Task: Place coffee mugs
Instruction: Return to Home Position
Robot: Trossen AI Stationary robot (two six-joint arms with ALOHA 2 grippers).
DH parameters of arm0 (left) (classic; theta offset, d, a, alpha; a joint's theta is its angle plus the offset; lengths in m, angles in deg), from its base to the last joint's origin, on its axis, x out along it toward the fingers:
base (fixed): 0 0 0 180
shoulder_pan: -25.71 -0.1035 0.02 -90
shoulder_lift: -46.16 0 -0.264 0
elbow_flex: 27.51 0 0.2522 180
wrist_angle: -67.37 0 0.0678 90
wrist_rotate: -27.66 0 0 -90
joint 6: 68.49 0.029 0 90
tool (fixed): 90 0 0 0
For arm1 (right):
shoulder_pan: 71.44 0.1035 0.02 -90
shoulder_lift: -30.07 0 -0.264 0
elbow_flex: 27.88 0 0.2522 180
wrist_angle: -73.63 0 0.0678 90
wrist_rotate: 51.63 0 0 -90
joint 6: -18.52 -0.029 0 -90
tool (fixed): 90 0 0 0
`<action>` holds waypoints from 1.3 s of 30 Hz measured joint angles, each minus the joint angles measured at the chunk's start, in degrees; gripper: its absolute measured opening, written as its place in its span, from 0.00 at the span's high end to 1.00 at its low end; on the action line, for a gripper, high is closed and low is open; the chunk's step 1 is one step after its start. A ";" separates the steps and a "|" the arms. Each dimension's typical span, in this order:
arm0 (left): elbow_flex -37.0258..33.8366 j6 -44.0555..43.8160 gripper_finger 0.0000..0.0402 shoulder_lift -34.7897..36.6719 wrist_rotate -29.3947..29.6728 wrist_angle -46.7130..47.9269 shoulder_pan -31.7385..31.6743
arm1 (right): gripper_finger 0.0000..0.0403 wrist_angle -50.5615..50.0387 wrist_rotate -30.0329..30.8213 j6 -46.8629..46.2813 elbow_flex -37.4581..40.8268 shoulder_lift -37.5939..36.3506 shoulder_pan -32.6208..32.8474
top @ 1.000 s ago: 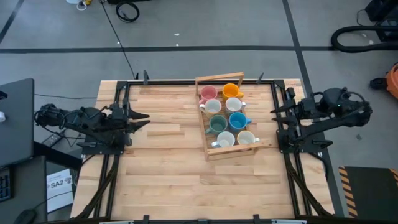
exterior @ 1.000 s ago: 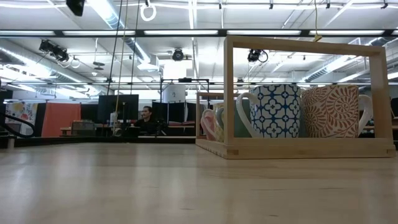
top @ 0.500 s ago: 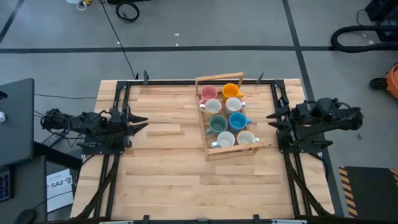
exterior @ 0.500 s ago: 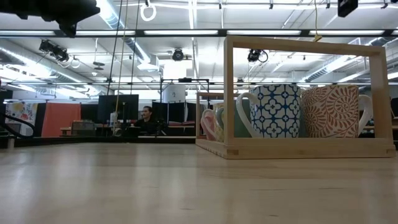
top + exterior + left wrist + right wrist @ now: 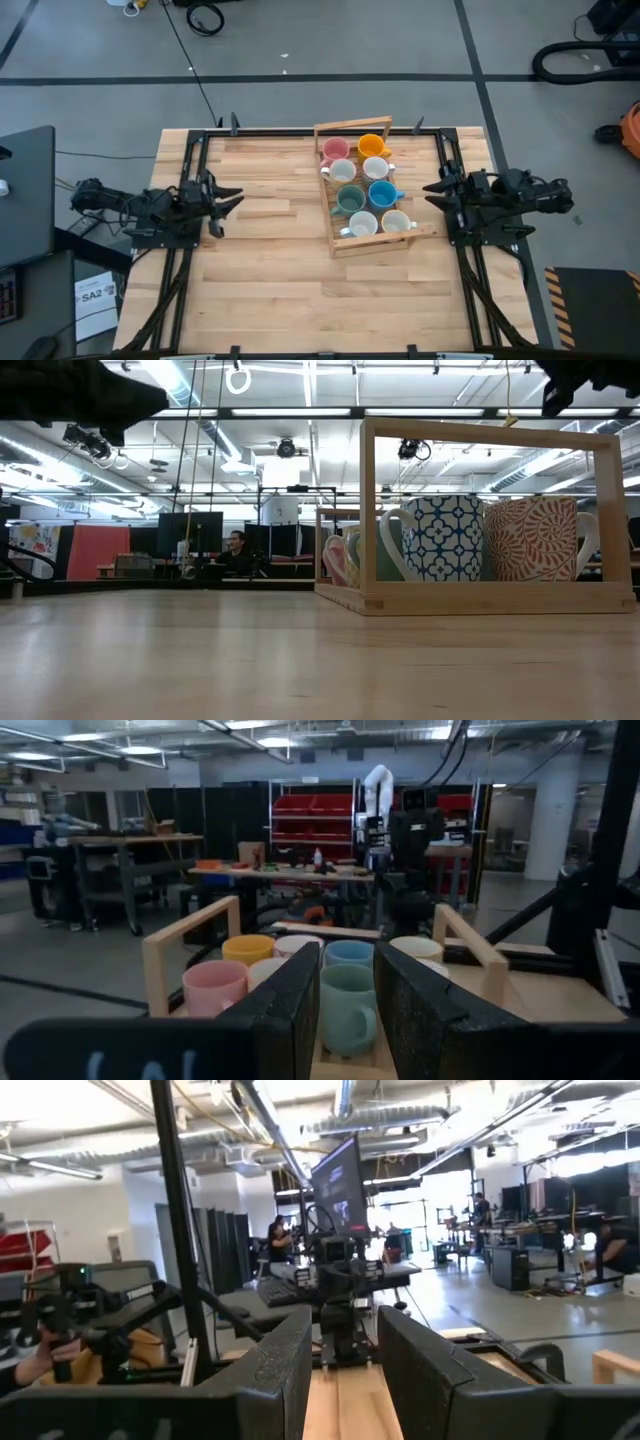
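Several coffee mugs stand upright in two rows inside a wooden carrier crate on the table's right half: pink, orange, green, blue and white ones. The low view shows the crate's frame with patterned mug sides. My left gripper hovers open over the table's left edge, pointing at the crate; its wrist view looks between the fingers at the green mug. My right gripper hovers open just right of the crate, facing it.
Bare wooden table top stretches left of and in front of the crate. Black rails run along the left and right table edges under the arms. A person sits far off in the room behind the table.
Both arms have come down: their dark shapes now enter the top corners of the low view. The right gripper has moved a little toward the crate and the near edge. The left arm has drawn in and dropped slightly. The mugs and crate have not moved.
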 joint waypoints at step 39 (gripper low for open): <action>-7.16 -8.57 0.74 -0.14 -22.80 10.21 -21.88 | 0.69 -0.44 -4.09 0.77 9.12 -0.52 0.00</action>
